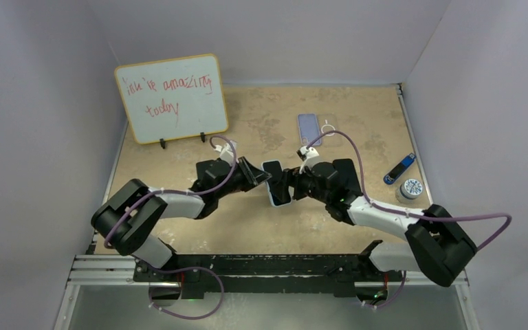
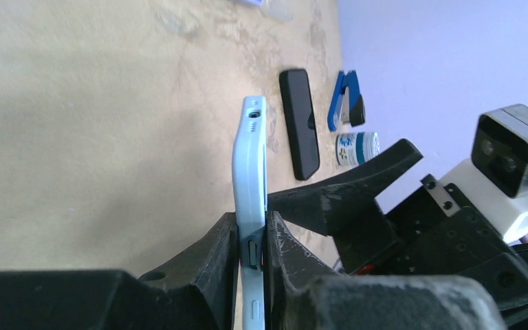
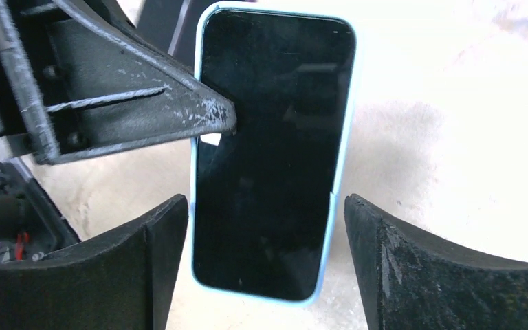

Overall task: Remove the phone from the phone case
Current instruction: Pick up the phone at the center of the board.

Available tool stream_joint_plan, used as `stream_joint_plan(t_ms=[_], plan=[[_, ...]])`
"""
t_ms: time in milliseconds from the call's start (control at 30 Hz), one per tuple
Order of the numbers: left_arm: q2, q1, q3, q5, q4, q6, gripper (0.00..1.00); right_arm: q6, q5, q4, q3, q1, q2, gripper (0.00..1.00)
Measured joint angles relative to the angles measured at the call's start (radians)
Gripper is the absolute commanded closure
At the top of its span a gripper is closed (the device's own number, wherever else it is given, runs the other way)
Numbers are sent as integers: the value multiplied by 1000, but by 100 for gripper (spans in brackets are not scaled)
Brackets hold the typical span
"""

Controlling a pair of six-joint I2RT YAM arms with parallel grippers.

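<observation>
**A:** Where is the thing we are working on?

**B:** Our left gripper (image 2: 253, 256) is clamped across the thickness of the phone case (image 2: 251, 172), one finger on the screen side and one on the back. It holds the case screen up over the bench (image 2: 96, 137), at the middle of the top view. The phone (image 3: 268, 151) looks fully seated in it

**A:** And our other side?

**B:** Our right gripper (image 3: 266, 206) stands apart, with a finger on either side of the case's long edges and a gap on each

**A:** How do we do this step well?

**B:** We judge that we should catch only the pale blue rim near a corner and peel it back, not squeeze the glass. Our left pinch presses phone and case together, so we may need to ease it or the phone will not come free

**A:** What does each view give us?

**B:** The right wrist view best shows the dark screen, the rim all round it, and our left fingertip (image 3: 223, 117) touching the screen's left edge. The left wrist view shows only the thin side, with its button and port holes. It also shows a black slab (image 2: 300, 124) lying at upper middle, which we cannot find in the top view
</observation>
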Motion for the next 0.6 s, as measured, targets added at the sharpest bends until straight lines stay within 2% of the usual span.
stream_joint_plan(t_ms=[100,233,433,600], plan=[[-65,37,-36,-2,6,15,100,0,-2,32,-10,0,-51,2],[-144,86,-74,-17,-1,19,100,8,-25,104,-39,-2,-98,1],[-294,103,-95,-51,3,17,100,35,-46,186,-60,-2,-129,1],[-378,105,-132,-121,45,-9,100,126,-54,348,-119,-1,-134,1]])
